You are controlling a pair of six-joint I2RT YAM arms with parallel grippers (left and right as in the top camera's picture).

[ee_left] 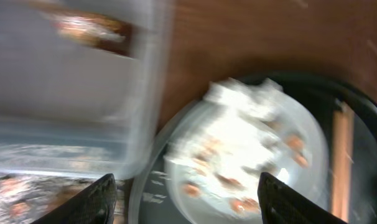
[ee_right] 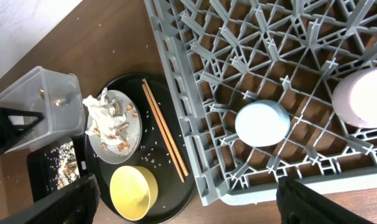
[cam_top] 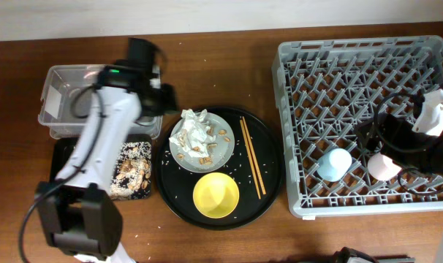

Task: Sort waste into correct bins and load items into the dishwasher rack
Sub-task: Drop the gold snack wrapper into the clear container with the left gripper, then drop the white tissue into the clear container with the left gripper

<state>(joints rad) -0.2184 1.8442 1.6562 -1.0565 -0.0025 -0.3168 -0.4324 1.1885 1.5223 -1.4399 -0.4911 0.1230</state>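
left end effector (ee_left: 187, 186) hangs released and empty between tub (cam_top: 61, 102) and plate (cam_top: 225, 150). tissue (cam_top: 196, 130) lies at the plate's 11 o'clock. right end effector (ee_right: 188, 193) is released over the rack (cam_top: 302, 73), with blue cup (cam_top: 335, 164) and pink cup (cam_top: 383, 166) near its 6 o'clock edge.

The left wrist view is smeared throughout: clear tub (ee_left: 64, 81), grey plate (ee_left: 313, 143) and tissue (ee_left: 244, 102) are soft shapes, the scraps (ee_left: 241, 205) mere orange-brown smudges. From overhead the left arm (cam_top: 104, 139) covers part of the tub and black tray (cam_top: 61, 164), while the right arm (cam_top: 408, 139) hides the right side of the rack (cam_top: 331, 80) and part of the pink cup (cam_top: 382, 168). The right wrist view cuts that cup at its right edge.
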